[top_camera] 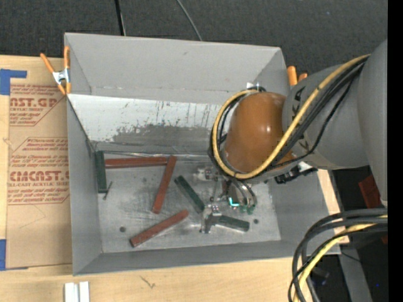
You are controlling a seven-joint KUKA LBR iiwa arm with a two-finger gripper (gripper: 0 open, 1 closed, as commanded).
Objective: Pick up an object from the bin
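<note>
One gripper (pixel 211 221) hangs near bin wall (pixel 189 257), perhaps touching a green bar (pixel 234 223).

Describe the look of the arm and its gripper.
The arm is thick, rounded and light grey. A glossy orange-brown dome cover caps its wrist, ringed by looping black and yellow cables. The gripper is small, of dark and silvery metal, with a tiny teal light.

Three reddish-brown bars (pixel 164 184) lie scattered left of centre, with a dark green bar (pixel 100 172) along the floor's left edge.
</note>
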